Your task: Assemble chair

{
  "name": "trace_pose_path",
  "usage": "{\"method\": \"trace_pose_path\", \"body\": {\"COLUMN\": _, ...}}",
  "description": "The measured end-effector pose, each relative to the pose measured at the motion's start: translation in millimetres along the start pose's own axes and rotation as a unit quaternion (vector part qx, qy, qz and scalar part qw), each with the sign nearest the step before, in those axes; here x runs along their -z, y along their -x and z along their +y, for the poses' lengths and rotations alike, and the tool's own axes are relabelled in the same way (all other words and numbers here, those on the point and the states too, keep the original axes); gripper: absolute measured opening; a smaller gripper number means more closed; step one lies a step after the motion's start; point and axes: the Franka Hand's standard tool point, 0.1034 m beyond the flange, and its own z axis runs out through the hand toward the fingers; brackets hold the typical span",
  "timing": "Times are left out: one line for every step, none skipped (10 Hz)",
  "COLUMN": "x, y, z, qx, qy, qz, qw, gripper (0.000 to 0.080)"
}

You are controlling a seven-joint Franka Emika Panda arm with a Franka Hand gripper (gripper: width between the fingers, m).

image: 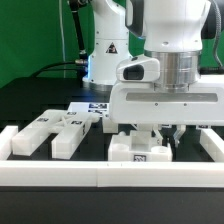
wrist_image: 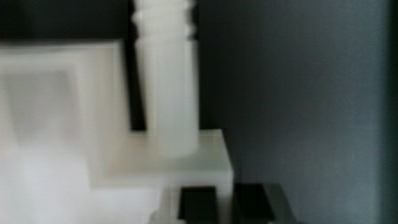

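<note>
Beneath hand [image: 151, 137], one chair piece [image: 139, 153] (tagged)

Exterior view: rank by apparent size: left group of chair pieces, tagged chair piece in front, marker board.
1. group of chair pieces on the exterior view's left: largest.
2. tagged chair piece in front: smaller, despite being nearer the camera.
3. marker board: smallest showing, but partly hidden, so unsure.

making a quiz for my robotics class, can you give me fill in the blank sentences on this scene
1. The jaws of the hand are ___.
2. The top of the table is coloured ___.
3. The loose chair pieces lie toward the exterior view's ___ of the hand.
Missing words: shut; black; left.
</note>
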Motion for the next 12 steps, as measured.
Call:
{"method": "trace_pose_path", "body": {"x": 0.0, "y": 0.0, "z": -0.1, "qx": 0.001, "qy": 0.000, "qz": 0.000, "qw": 1.000, "gripper": 0.0033}}
{"method": "trace_pose_path", "body": {"x": 0.0, "y": 0.1, "z": -0.2, "qx": 0.002, "qy": 0.000, "qz": 0.000, "qw": 1.000, "gripper": 0.0033}}
{"method": "trace_pose_path", "body": {"x": 0.0, "y": 0.1, "z": -0.3, "qx": 0.003, "qy": 0.000, "qz": 0.000, "qw": 1.000, "gripper": 0.0033}}
{"method": "trace_pose_path", "body": {"x": 0.0, "y": 0.1, "z": -0.4, "qx": 0.005, "qy": 0.000, "qz": 0.000, "qw": 1.000, "gripper": 0.0033}}
{"method": "trace_pose_path", "body": {"x": 0.0, "y": 0.2, "z": -0.7, "qx": 0.007, "qy": 0.000, "qz": 0.000, "qw": 1.000, "gripper": 0.0033}}
{"method": "trace_pose_path", "body": {"x": 0.4, "y": 0.2, "z": -2.3, "qx": 0.015, "qy": 0.000, "qz": 0.000, "qw": 1.000, "gripper": 0.0033}}
{"method": "trace_pose_path", "body": {"x": 1.6, "y": -0.7, "z": -8.4, "qx": 0.027, "qy": -0.002, "qz": 0.001, "qw": 1.000, "gripper": 0.0033}}
{"method": "trace_pose_path", "body": {"x": 1.5, "y": -1.2, "z": -15.1, "qx": 0.037, "qy": -0.002, "qz": 0.003, "qw": 0.999, "gripper": 0.0033}}
{"method": "trace_pose_path", "body": {"x": 0.1, "y": -2.8, "z": -21.8, "qx": 0.047, "qy": -0.003, "qz": 0.003, "qw": 0.999, "gripper": 0.0033}}
{"method": "trace_pose_path", "body": {"x": -1.0, "y": -5.9, "z": -30.4, "qx": 0.054, "qy": -0.004, "qz": 0.005, "qw": 0.999, "gripper": 0.0033}}
{"method": "trace_pose_path", "body": {"x": -1.4, "y": -9.0, "z": -38.9, "qx": 0.062, "qy": -0.005, "qz": 0.009, "qw": 0.998, "gripper": 0.0034}}
{"method": "trace_pose_path", "body": {"x": -1.4, "y": -10.7, "z": -46.1, "qx": 0.067, "qy": -0.006, "qz": 0.011, "qw": 0.998, "gripper": 0.0034}}
